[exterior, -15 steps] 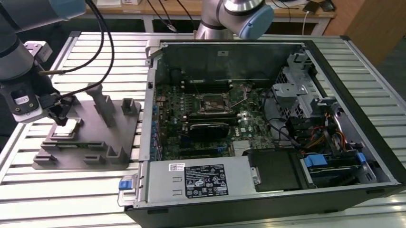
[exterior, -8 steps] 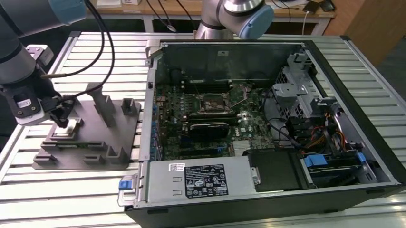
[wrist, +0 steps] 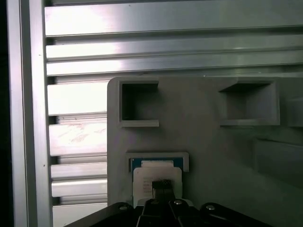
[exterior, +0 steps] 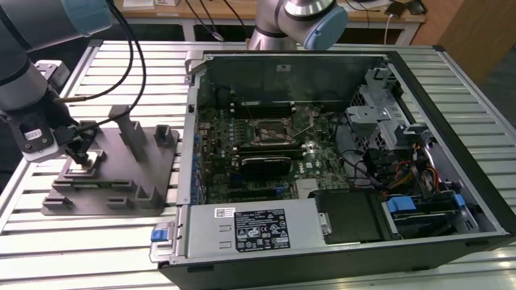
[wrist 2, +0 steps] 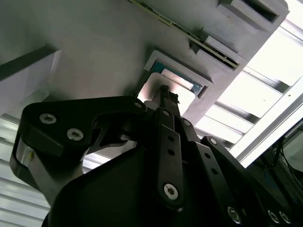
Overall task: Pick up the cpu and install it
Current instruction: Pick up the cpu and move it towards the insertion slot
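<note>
Up close in both wrist views, black pincer [wrist 2: 163,92] [wrist: 162,185], fingers drawn together into one narrow tip, nothing visibly clamped between them. Directly under that tip, cpu [wrist: 144,172] [wrist 2: 151,87], flat in a shallow square nest with a teal edge, not lifted; tip at or just above its pale top, contact impossible to judge. Around the nest, grey jig [wrist: 203,142] with further pockets and posts. Under the jig, slatted metal counter [wrist: 142,19]. Over on the exterior view's right, open case [exterior: 439,109] lying on its side, socket [exterior: 270,132] near the middle of its board, well apart from cpu and pincer.
</note>
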### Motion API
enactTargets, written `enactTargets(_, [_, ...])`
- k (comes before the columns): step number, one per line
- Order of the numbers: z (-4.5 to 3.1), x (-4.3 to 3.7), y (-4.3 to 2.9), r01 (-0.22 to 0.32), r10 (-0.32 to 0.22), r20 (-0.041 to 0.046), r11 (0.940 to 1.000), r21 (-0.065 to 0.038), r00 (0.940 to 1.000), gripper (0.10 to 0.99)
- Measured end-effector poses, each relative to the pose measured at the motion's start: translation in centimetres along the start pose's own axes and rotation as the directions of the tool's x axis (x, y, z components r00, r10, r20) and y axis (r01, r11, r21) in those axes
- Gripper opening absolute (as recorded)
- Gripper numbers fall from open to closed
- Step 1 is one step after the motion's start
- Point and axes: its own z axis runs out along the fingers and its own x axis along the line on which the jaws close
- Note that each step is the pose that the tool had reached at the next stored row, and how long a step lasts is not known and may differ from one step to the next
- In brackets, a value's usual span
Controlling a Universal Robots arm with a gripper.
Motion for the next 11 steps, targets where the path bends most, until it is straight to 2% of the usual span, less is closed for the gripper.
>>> enactTargets(11, [0.19, 0.21, 0.27, 0.0, 0.0, 0.0, 1.0, 0.0, 1.0, 0.106])
